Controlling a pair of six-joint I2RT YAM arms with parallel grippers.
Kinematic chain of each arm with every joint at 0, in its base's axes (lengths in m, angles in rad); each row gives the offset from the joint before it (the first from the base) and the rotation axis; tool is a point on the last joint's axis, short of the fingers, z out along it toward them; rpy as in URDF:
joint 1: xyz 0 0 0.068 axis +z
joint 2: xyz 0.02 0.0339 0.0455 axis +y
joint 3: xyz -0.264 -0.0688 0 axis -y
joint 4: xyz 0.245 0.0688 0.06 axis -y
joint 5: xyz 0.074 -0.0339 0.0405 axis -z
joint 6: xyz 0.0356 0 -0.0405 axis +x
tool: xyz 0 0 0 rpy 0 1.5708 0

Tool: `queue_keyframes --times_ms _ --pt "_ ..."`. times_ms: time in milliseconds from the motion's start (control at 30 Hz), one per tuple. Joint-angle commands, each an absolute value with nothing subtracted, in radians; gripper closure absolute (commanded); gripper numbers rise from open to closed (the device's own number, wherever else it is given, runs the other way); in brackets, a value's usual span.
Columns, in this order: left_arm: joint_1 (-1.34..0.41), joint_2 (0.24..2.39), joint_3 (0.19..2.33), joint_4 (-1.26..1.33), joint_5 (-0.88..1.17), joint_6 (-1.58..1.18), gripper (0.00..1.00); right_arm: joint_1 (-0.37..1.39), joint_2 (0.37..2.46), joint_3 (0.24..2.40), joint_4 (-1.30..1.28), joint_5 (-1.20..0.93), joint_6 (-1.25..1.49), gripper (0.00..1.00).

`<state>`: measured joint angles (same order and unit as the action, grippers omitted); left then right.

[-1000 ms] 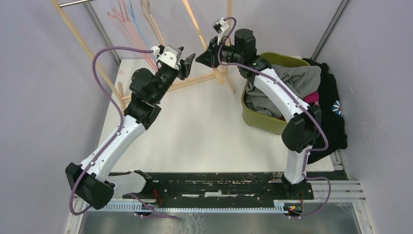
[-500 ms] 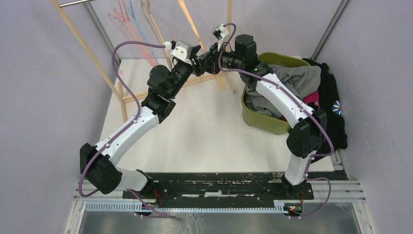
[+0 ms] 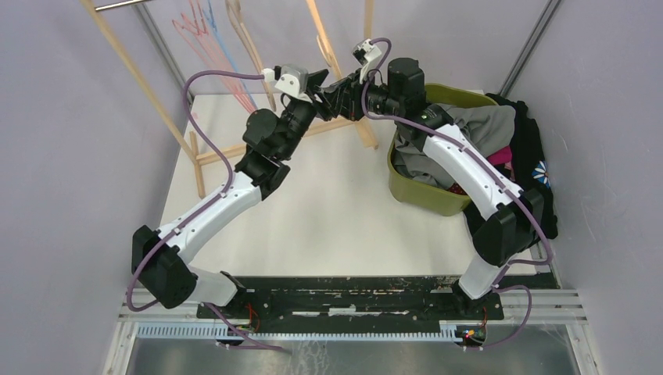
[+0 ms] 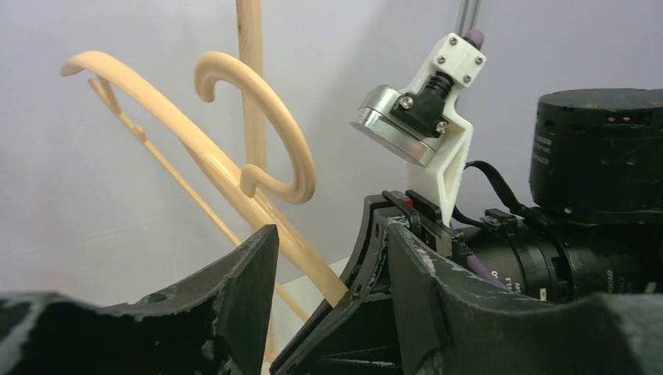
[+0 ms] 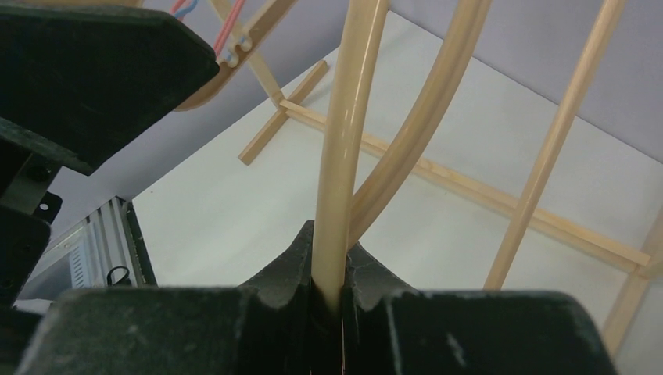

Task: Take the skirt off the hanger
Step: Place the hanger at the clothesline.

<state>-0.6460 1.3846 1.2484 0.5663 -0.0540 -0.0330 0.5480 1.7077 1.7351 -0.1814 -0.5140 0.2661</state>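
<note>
A cream wooden hanger [image 3: 324, 43] is held bare up near the rack. In the right wrist view its arm [image 5: 348, 141] runs straight into my right gripper [image 5: 330, 250], which is shut on it. My left gripper [image 4: 328, 234] is open. In its own view the hanger's arm [image 4: 195, 152] and the tip of the right gripper's finger lie between its jaws without touching them. From above, the left gripper [image 3: 317, 80] and right gripper [image 3: 338, 84] meet tip to tip. No skirt shows on the hanger. I cannot tell whether the skirt is among the clothes in the basket.
An olive green basket [image 3: 406, 195] at the right holds grey clothes [image 3: 477, 125], and a black garment [image 3: 535, 156] drapes over its far side. A wooden rack [image 3: 141, 78] stands at the back left, with red and blue hangers [image 3: 207, 35] on it.
My left arm has swung right until its open jaws sit around the right gripper's tip. The right gripper has shifted slightly right with the hanger.
</note>
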Motion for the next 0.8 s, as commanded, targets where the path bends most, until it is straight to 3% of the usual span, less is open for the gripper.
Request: queue_keyframes --times_ms 0,300,767 --pt "-0.606 1.452 1.288 0.613 -0.367 -0.051 0.38 0.630 1.589 1.709 -0.187 -0.616 0.153 0.99" --pt "-0.607 1.399 1.280 0.631 -0.441 -0.081 0.36 0.645 1.543 1.710 -0.305 -0.483 0.029 0.99" --pt "-0.612 1.045 1.053 0.574 -0.466 -0.043 0.32 0.613 1.699 1.889 -0.276 -0.436 0.095 0.99"
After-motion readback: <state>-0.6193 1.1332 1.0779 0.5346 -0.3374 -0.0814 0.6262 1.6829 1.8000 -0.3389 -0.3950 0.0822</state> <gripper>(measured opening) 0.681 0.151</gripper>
